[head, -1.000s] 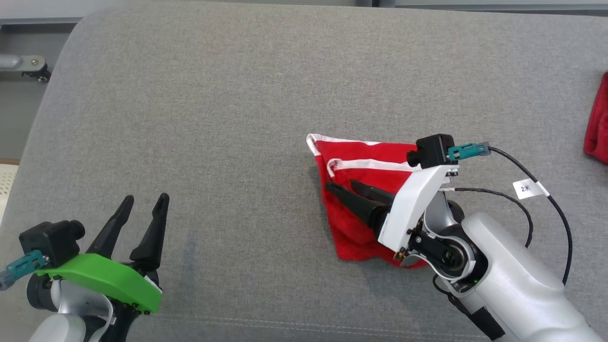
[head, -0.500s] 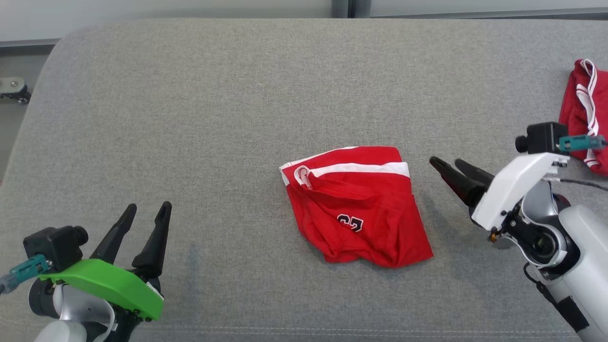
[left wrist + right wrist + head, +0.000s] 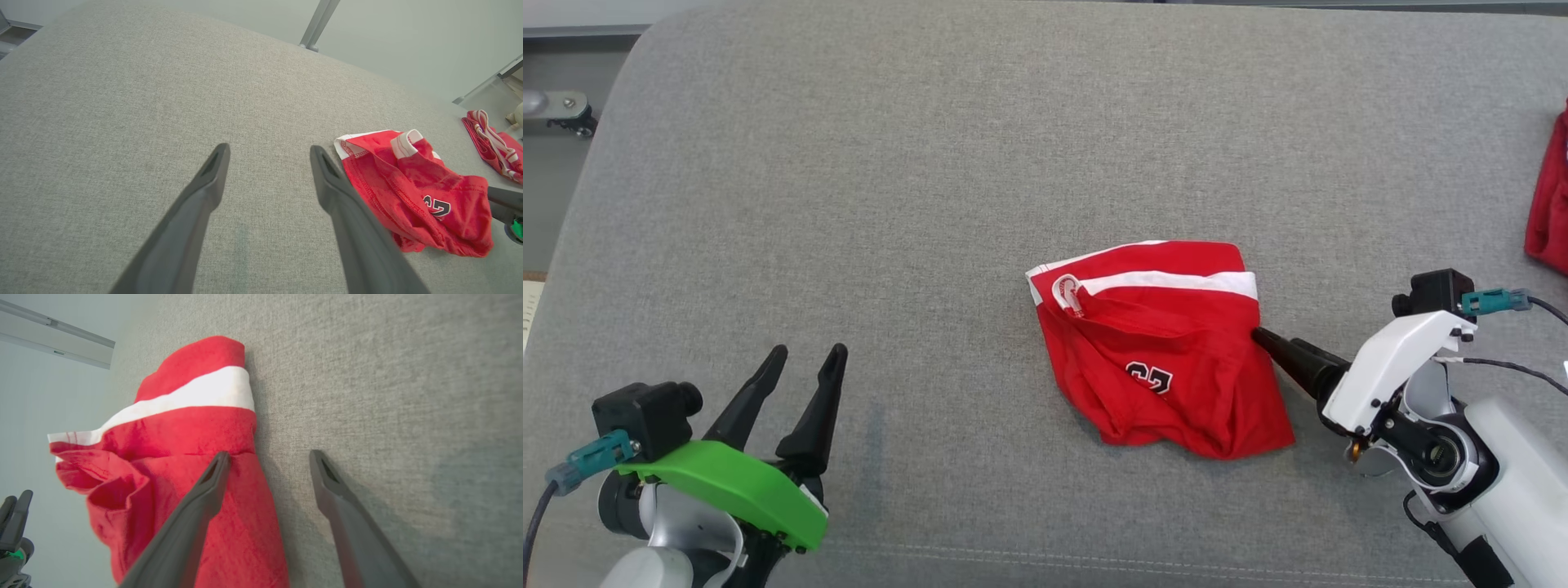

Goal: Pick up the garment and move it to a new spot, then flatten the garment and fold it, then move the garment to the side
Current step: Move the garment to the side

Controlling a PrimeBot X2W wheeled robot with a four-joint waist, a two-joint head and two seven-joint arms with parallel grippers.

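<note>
Garment (image 3: 1160,351) lies at 9 o'clock from our right gripper (image 3: 1262,336), fingers spread wide straddling its near edge, while our left gripper (image 3: 800,363), equally wide, sits well apart.

Garment (image 3: 1168,359): red, white band along upper edge, black numerals outlined white. Upholstered surface (image 3: 931,163): plain grey weave. Left claw (image 3: 809,353), lower left: black fingers, green cover. Right claw (image 3: 1264,336), lower right: black fingers, white cover. Second garment (image 3: 488,141), right edge: red, white stripes.
</note>
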